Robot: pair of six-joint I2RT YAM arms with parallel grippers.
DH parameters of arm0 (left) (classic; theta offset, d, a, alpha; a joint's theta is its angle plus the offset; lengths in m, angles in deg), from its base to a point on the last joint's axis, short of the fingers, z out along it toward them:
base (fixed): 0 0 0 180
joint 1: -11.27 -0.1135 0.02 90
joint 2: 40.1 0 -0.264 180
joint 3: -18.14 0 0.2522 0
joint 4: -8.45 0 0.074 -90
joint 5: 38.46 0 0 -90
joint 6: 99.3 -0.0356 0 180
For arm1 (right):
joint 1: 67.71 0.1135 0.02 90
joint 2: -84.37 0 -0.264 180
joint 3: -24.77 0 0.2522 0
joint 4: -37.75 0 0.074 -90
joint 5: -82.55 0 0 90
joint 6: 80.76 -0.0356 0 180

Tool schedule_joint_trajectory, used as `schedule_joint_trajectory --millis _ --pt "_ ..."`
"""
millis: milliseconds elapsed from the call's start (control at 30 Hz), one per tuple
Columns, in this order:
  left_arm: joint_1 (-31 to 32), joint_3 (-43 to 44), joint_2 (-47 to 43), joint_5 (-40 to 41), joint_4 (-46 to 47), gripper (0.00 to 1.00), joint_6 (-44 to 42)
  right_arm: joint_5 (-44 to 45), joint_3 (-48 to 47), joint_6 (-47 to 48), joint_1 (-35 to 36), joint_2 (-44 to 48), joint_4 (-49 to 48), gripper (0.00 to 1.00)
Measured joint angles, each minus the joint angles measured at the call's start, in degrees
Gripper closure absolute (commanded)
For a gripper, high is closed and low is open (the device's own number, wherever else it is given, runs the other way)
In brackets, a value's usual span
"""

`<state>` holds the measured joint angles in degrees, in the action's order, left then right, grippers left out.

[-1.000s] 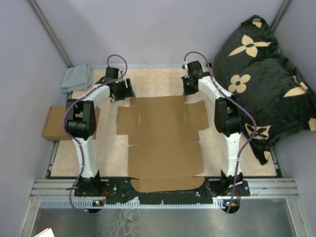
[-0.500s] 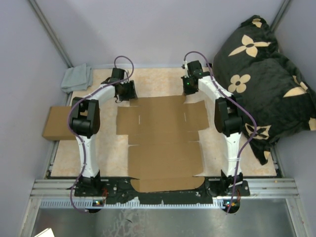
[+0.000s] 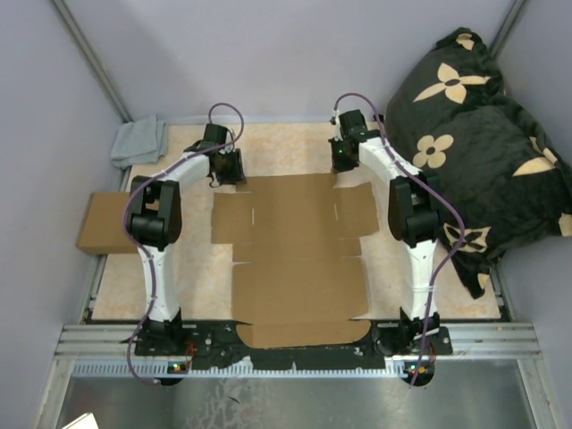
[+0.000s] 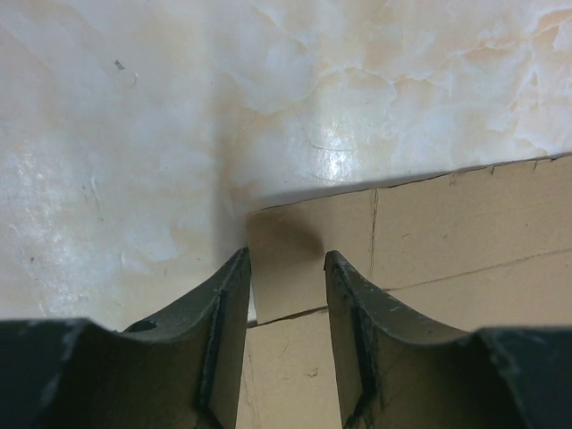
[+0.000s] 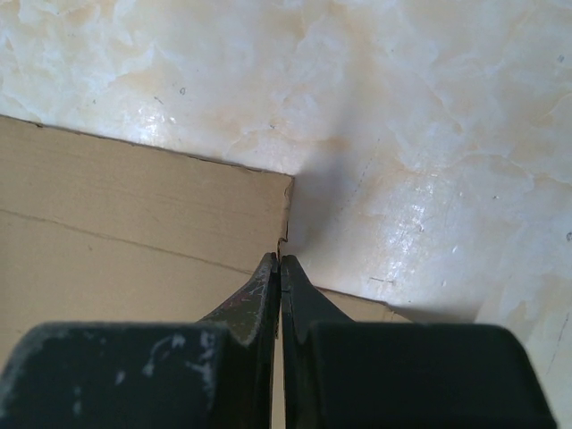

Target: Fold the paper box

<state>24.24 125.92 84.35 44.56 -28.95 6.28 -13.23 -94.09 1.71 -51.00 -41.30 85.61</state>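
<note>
The paper box (image 3: 295,241) lies flat and unfolded in the middle of the table (image 3: 201,277). Its long axis runs from the near edge between my bases out to the far side, with the side flaps spread left and right. Both my grippers sit at its far edge, one at each corner.

My left gripper (image 4: 287,257) is at the far left corner, jaws about half open and holding nothing. They straddle the small corner flap, which lies flat between them, and the rest of the cardboard stretches off to the right.

My right gripper (image 5: 279,261) is at the far right corner, fingers pressed fully together, with the tips at the notch where the far panel meets the side flap. I cannot tell whether any cardboard is nipped between them.

The far edge runs left to right from one gripper to the other. I judge the next move is to close my left gripper on the small corner flap.
</note>
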Motion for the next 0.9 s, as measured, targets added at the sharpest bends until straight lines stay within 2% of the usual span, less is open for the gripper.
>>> schedule_joint_trajectory --millis 467,700,800,900 --pt "3.23 4.11 -3.34 -0.72 -4.46 0.61 1.31 0.57 -0.26 -1.27 0.04 -0.26 0.0 0.99" --pt "5.18 4.48 -3.8 -3.48 -4.46 0.61 2.58 0.0 -0.72 -2.58 0.48 -0.63 0.24 0.73" --pt "5.44 4.55 -3.67 -4.2 -4.42 0.61 2.93 -0.55 -0.72 -3.06 0.94 -0.63 0.42 0.65" --pt "5.66 4.57 -3.13 -4.57 -4.24 0.6 3.28 -1.11 -0.74 -3.17 1.31 -0.63 0.59 0.62"
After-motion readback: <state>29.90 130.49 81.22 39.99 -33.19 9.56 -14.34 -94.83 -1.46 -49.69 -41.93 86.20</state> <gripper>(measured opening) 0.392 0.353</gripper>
